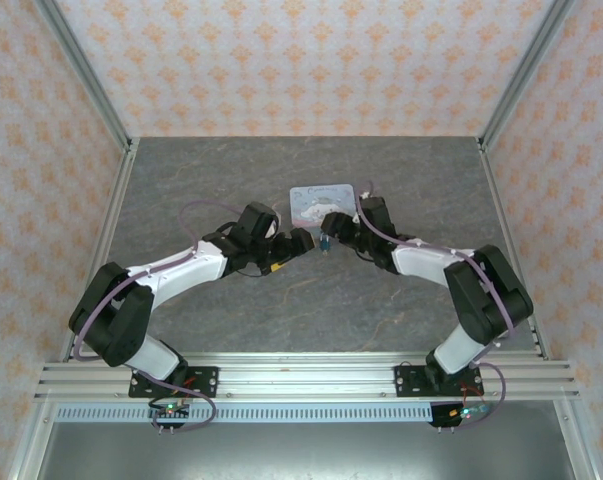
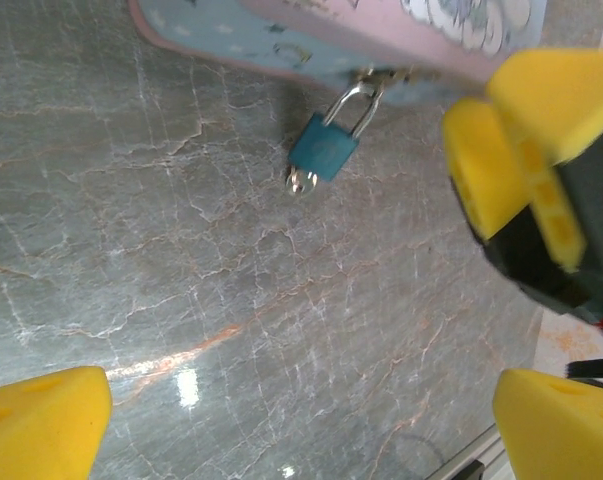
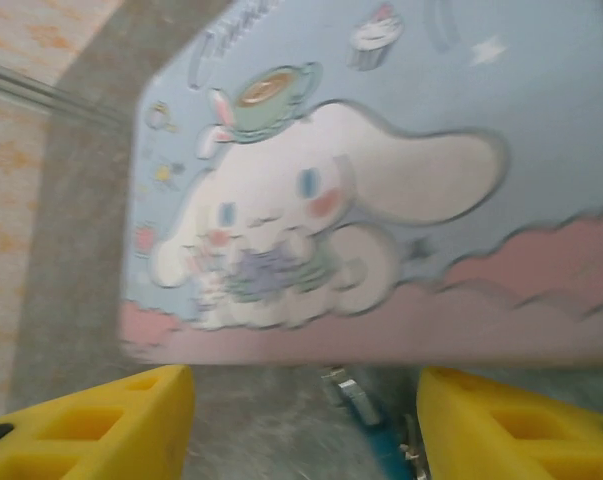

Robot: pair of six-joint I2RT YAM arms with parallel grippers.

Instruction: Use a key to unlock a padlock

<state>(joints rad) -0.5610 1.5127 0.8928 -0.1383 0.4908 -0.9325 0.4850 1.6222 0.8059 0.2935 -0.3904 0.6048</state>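
Left and right grippers at the locked tin. The left gripper [image 2: 301, 420] stood released, its yellow fingers [image 2: 41, 425] spread wide with only bare grey marbled table [image 2: 181, 260] between them. The padlock [image 2: 323, 148] lay ahead of this gripper, beyond its fingertips and roughly on its centre line, clear of both pads. The padlock hung tilted on the tabletop, its shackle threaded through the small clasp [image 2: 376, 78] on the near edge of the tin [image 2: 281, 30]. A short silvery stub [image 2: 300, 182] stood out of the padlock's lower end, too small to identify. The right gripper [image 2: 526, 125] came in from the left gripper's far right, just beside the clasp and apart from the padlock body. In the right wrist view this gripper [image 3: 301, 430] was also unclenched, its fingers [image 3: 91, 425] set apart. The blurred padlock [image 3: 373, 432] sat in the gap between them, close to the finger at the right of that view; whether it touched that finger could not be told. The tin [image 3: 381, 180] lay directly ahead of the fingertips, flat on the table, its pale blue lid with a cartoon picture shut, so its contents were hidden. From above, the left gripper [image 1: 309, 240] and right gripper [image 1: 334, 227] met tip to tip at the padlock [image 1: 324, 243], just in front of the tin [image 1: 324, 203].
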